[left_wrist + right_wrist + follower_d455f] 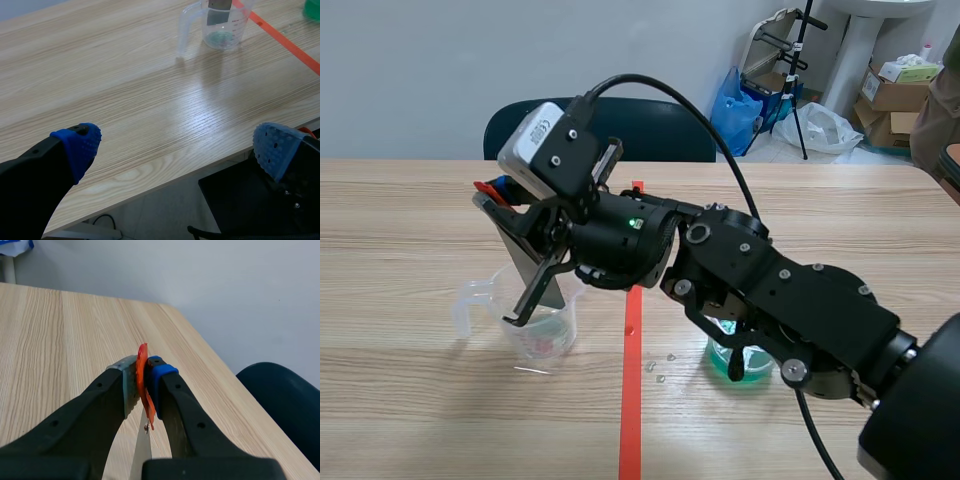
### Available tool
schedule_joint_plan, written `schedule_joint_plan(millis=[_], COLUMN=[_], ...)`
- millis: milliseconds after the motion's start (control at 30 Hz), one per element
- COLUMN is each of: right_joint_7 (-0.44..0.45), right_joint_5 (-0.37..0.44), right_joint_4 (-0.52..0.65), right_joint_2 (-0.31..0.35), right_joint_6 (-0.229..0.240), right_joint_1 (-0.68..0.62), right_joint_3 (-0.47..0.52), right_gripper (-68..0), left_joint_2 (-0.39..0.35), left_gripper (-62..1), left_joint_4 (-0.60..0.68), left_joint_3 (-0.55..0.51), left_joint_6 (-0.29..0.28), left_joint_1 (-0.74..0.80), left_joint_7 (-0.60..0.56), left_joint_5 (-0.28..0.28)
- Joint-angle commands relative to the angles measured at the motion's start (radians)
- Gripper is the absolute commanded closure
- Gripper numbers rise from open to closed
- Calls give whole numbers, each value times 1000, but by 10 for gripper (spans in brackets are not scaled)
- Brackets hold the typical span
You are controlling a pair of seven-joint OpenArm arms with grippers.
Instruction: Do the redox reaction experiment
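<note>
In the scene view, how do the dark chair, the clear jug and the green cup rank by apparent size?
1. dark chair, even though it is farthest away.
2. clear jug.
3. green cup, partly hidden behind the right arm, so its place is unsure.

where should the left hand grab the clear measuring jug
Take the clear measuring jug by its handle, coming in from the left hand's own side. The jug stands upright with the handle sticking out away from the right hand, which holds a metal strip down in its mouth, so the rim is likely blocked.
</note>
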Motion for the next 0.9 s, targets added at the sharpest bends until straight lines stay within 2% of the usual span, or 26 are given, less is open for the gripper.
schedule_joint_plan(millis=[0, 800, 867], right_joint_7=[18, 17, 15], right_joint_5=[14, 11, 1], right_joint_4=[0, -14, -14], right_joint_2=[-6, -5, -5], right_joint_6=[1, 1, 1], right_joint_1=[11, 12, 12], right_joint_3=[3, 1, 1], right_gripper=[-15, -15, -31], left_joint_2=[-3, -3, -3], left_gripper=[-623, -623, -623], left_joint_4=[16, 16, 16], left_joint_3=[4, 4, 4], left_joint_6=[-2, -2, -2], left_joint_1=[1, 1, 1], left_joint_7=[-17, -17, -17], left_joint_5=[-7, -7, -7])
